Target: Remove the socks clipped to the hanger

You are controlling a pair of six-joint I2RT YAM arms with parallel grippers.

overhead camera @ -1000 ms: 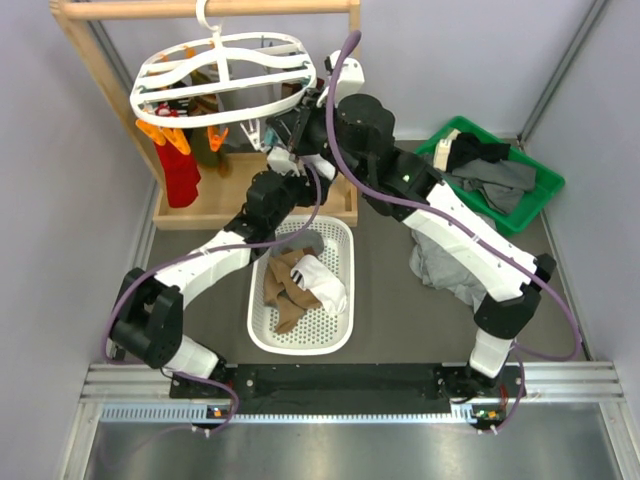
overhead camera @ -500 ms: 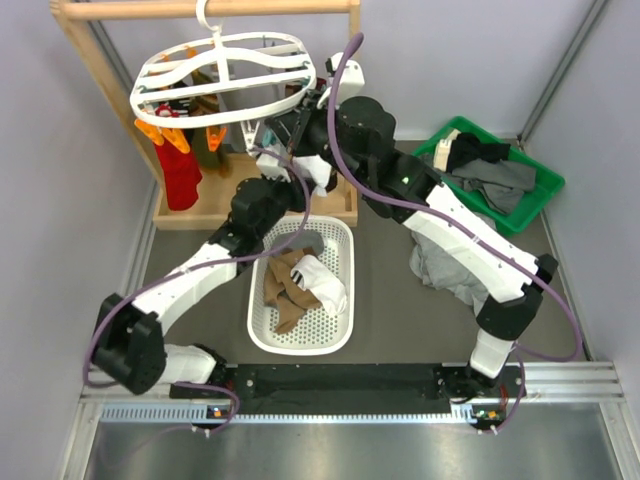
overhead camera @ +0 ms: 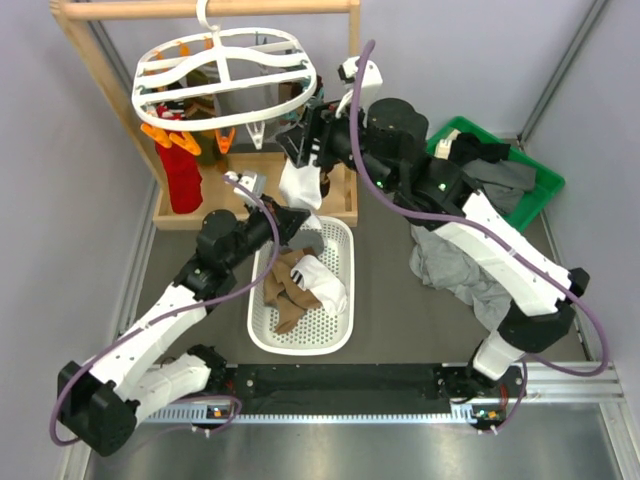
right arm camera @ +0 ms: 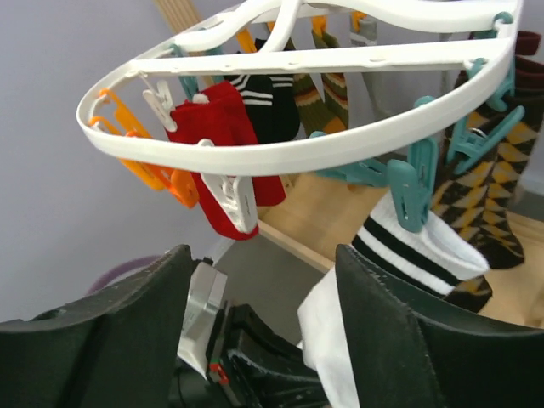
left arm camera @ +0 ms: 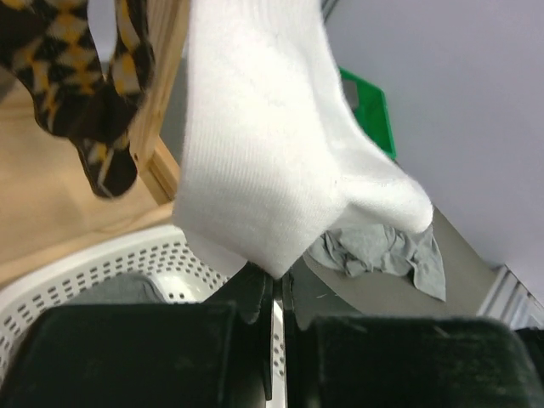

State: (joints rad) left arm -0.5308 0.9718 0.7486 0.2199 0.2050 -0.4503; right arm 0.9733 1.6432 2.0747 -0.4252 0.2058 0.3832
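Observation:
The white oval hanger (overhead camera: 225, 75) (right arm camera: 280, 157) hangs from the wooden rail with socks still clipped under it: red (overhead camera: 180, 178) (right arm camera: 223, 136), black with white stripes (right arm camera: 268, 102), olive (right arm camera: 327, 93) and brown-tan argyle (left arm camera: 76, 76) (right arm camera: 489, 195). A white sock (overhead camera: 300, 185) (left arm camera: 263, 144) with a black-striped cuff (right arm camera: 416, 246) hangs at a teal clip (right arm camera: 408, 183). My left gripper (overhead camera: 297, 218) (left arm camera: 276, 272) is shut on that sock's lower tip. My right gripper (overhead camera: 305, 135) (right arm camera: 263, 255) is open just below the hanger's rim, beside the teal clip, nothing between its fingers.
A white perforated basket (overhead camera: 335, 330) below the hanger holds brown, grey and white socks. A green bin (overhead camera: 545, 185) of dark garments stands at the right, with a grey garment (overhead camera: 455, 265) heaped on the table beside it. The wooden stand (overhead camera: 100, 70) carries the hanger.
The left gripper has shut on the white sock's tip and its arm has drawn back towards the left. The right gripper has opened and shifted right. The hanger has swung slightly.

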